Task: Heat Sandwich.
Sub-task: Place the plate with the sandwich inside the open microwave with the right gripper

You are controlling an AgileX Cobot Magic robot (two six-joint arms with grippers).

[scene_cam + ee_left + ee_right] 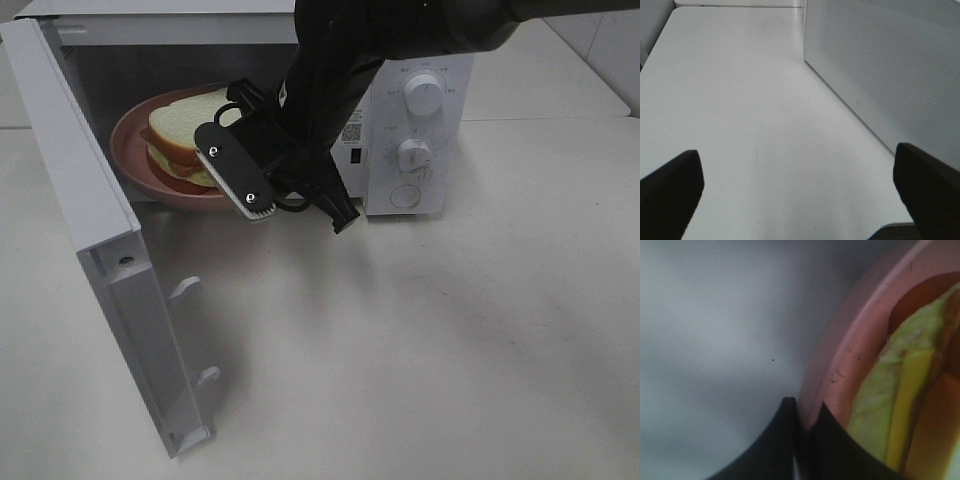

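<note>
The sandwich [185,135], white bread with yellow and green filling, lies on a round pink plate [135,165] in the open microwave's cavity [110,75]. My right arm [320,90] reaches down from the far side to the plate's near right rim. In the right wrist view my right gripper [805,415] is shut on the pink plate's rim [840,365], with the sandwich [910,405] close beside it. My left gripper [797,187] stands wide open over bare table with nothing between its fingers.
The microwave door [100,260] hangs open at the left and juts toward the table's front. The control panel [420,130] with two knobs is right of the cavity. A white dotted microwave panel [890,75] stands close beside the left gripper.
</note>
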